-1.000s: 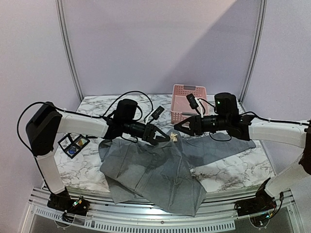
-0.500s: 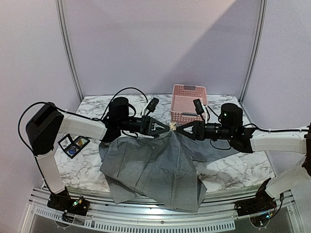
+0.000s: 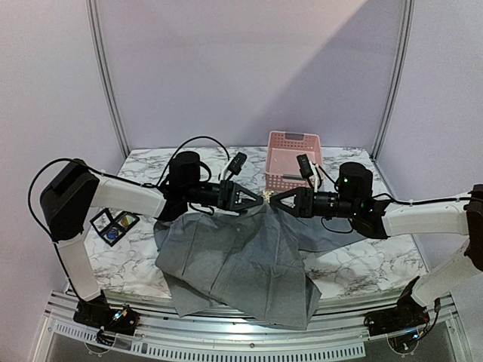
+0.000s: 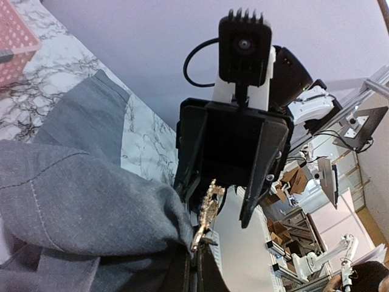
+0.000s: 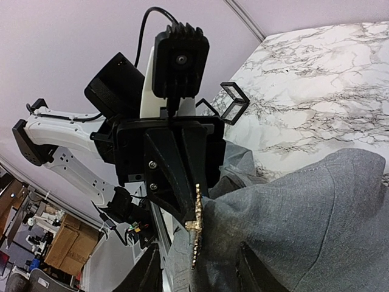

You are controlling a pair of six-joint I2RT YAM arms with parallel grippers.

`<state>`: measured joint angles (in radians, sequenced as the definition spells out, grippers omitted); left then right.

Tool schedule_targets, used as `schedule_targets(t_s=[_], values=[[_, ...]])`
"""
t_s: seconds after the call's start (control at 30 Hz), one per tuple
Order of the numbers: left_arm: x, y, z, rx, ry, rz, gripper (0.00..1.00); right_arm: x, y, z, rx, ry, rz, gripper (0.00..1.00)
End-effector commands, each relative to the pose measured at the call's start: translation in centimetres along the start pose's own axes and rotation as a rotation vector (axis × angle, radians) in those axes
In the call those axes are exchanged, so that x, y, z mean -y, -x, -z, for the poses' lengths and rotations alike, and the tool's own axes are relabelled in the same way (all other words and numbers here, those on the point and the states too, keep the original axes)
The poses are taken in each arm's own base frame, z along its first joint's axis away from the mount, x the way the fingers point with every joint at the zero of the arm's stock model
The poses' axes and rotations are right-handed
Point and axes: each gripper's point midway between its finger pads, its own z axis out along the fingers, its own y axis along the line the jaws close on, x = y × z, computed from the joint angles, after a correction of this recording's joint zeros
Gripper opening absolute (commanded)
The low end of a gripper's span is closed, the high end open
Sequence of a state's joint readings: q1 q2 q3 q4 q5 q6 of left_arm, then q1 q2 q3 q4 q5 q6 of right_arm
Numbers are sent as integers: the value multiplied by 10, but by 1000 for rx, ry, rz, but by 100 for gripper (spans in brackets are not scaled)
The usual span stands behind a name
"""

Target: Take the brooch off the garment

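My left gripper pinches the limp garment. My right gripper stands unclenched around the brooch, likely light, stiff and snag-prone; I'd take its body.

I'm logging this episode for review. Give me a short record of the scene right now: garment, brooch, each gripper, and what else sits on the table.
garment: grey cloth, spread on the marble table, one spot lifted into a peak
brooch: gold, pinned at that peak, not yet removed
left gripper: jaws shut on the garment beside the brooch
right gripper: facing the left one, jaws open on either side of the brooch
other: pink basket behind the grippers; black case at the table's left edge
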<state>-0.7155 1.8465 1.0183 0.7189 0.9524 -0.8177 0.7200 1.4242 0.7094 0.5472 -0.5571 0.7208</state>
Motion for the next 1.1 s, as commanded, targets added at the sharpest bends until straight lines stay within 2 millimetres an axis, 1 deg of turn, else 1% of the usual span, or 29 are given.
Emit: schedule_targets(t_s=[0.0, 0.13, 0.43, 0.63, 0.83, 0.97, 1.07], values=[[-4, 2, 4, 10, 16, -20, 0, -6, 5, -6, 10, 26, 10, 37], [-4, 3, 4, 8, 21, -27, 0, -3, 4, -8, 9, 24, -1, 31], [-6, 1, 4, 0, 38, -29, 0, -3, 1, -12, 3, 37, -10, 29], [-5, 2, 4, 0, 37, -33, 0, 4, -3, -15, -8, 23, -29, 21], [-4, 1, 4, -4, 37, -38, 0, 7, -3, -18, -8, 18, -48, 17], [-4, 1, 4, -6, 41, -45, 0, 8, -4, -21, -6, 25, -73, 12], [-4, 0, 4, -16, 50, -51, 0, 11, -5, -22, -8, 25, -98, 10]])
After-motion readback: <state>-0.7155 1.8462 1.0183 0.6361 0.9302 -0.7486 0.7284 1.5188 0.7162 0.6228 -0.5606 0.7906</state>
